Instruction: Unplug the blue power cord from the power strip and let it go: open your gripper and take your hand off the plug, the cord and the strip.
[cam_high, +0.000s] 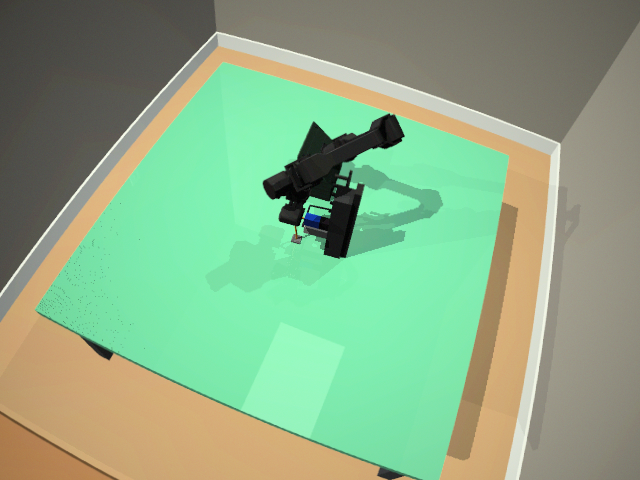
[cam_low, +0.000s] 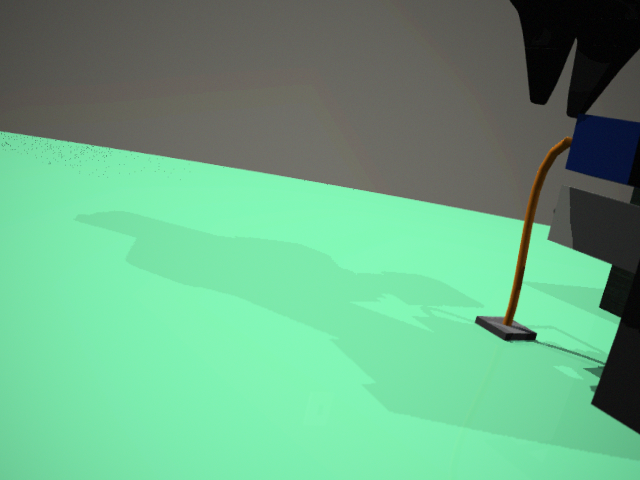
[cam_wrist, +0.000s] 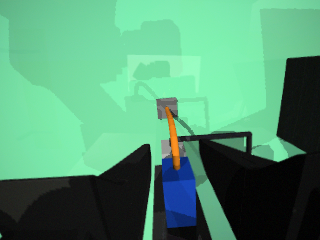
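Observation:
The blue plug (cam_high: 312, 219) (cam_low: 602, 147) (cam_wrist: 179, 197) sits in the upright black power strip (cam_high: 341, 222) (cam_low: 617, 372) (cam_wrist: 300, 105), above a grey block (cam_low: 594, 227). An orange cord (cam_low: 527, 237) (cam_wrist: 172, 132) runs from the plug down to a small grey anchor plate (cam_high: 294, 238) (cam_low: 505, 328) (cam_wrist: 166, 105) on the green table (cam_high: 155, 206). My gripper (cam_high: 299, 209) (cam_low: 558, 105) (cam_wrist: 174, 147) is partly open. Its two black fingers stand just above the plug, one on each side, and grip nothing.
The arm (cam_high: 341, 147) reaches over the strip from its base at the back. A wooden floor with white skirting along the walls surrounds the table. A lighter rectangle (cam_high: 294, 372) is marked on the table at the front.

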